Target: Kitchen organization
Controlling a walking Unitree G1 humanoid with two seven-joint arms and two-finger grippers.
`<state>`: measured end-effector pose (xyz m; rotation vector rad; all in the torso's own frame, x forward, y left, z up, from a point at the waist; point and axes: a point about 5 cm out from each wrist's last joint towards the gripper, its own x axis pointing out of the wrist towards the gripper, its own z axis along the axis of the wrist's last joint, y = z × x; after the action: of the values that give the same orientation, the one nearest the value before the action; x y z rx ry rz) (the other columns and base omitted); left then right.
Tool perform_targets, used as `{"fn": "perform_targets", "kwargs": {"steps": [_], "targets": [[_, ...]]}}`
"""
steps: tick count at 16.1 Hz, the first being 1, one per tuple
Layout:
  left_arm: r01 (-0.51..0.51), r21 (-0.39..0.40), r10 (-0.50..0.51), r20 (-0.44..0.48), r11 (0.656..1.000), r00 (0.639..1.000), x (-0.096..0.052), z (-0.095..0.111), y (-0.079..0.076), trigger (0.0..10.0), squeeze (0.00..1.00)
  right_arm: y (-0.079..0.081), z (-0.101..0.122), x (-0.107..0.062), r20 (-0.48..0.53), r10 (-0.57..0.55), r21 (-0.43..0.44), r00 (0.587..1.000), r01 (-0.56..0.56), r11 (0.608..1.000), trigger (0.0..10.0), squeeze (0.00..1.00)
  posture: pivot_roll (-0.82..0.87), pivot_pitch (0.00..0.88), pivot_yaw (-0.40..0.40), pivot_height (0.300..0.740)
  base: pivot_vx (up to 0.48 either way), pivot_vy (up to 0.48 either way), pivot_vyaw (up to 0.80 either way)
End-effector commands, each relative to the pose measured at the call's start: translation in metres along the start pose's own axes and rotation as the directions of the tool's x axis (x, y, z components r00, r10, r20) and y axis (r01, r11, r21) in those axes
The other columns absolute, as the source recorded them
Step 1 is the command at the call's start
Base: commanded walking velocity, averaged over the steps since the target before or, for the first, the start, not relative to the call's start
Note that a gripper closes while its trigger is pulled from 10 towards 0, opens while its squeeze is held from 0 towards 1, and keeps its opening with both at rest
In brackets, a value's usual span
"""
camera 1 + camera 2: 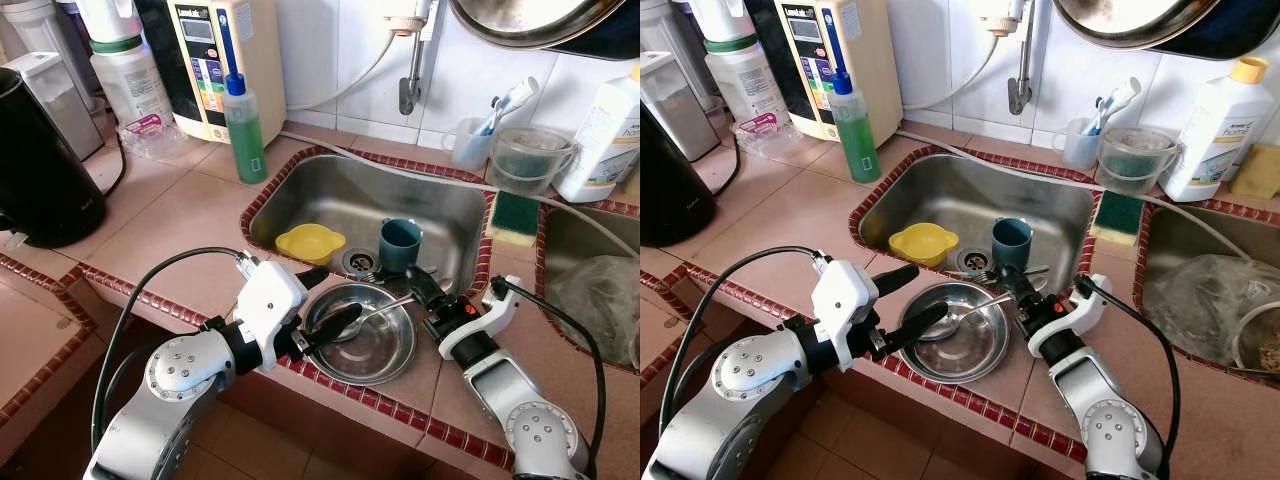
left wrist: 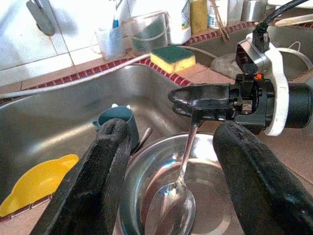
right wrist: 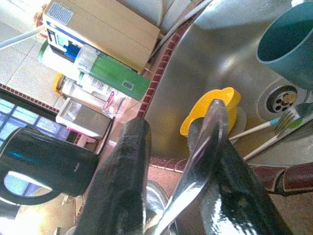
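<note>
Right gripper [image 2: 195,100] clamped on spoon [image 2: 177,193] handle, bowl end resting in steel bowl [image 1: 385,352]; left gripper [image 1: 325,300] fingers apart, above the bowl.

Yellow bowl [image 1: 309,242], teal cup [image 1: 400,243], green bottle [image 1: 244,128].

Location: a home kitchen. Indicators: a stainless steel sink [image 1: 300,195] recessed in a terracotta-tiled counter with dark red mosaic edging [image 1: 170,215], a wall-mounted chrome tap [image 1: 410,90], a green dish-soap pump bottle [image 1: 243,128], a yellow-and-green scrubbing sponge [image 1: 515,218], and a black electric kettle [image 1: 40,170].
</note>
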<state>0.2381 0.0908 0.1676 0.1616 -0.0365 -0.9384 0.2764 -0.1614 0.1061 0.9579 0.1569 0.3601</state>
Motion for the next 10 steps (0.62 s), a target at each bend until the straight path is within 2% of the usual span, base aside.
{"fn": "perform_targets", "kwargs": {"steps": [1,6,10], "targets": [[0.023,0.006,-0.023,0.0,1.0,1.0,-0.0016,0.0027,-0.0038,10.0,0.0,-0.0103,-0.0084,-0.0056,-0.029,-0.056,0.022,0.998,0.057,0.998,0.0,0.0,-0.19,0.051,0.051,0.74,0.0,0.0,0.0],[0.068,-0.004,-0.068,-0.009,0.998,0.998,-0.004,0.0017,-0.0093,10.0,0.0,-0.0082,-0.0077,-0.0044,-0.034,-0.044,0.02,0.998,0.045,0.999,0.0,0.0,-0.19,0.054,0.041,0.74,0.0,0.0,0.0],[0.072,0.018,-0.072,-0.038,0.997,0.997,-0.0061,-0.0024,-0.0086,10.0,0.0,-0.0067,-0.0058,-0.0046,-0.031,-0.033,0.022,0.999,0.033,0.999,0.0,0.0,-0.19,0.059,0.038,0.74,0.0,0.0,0.0]]}}
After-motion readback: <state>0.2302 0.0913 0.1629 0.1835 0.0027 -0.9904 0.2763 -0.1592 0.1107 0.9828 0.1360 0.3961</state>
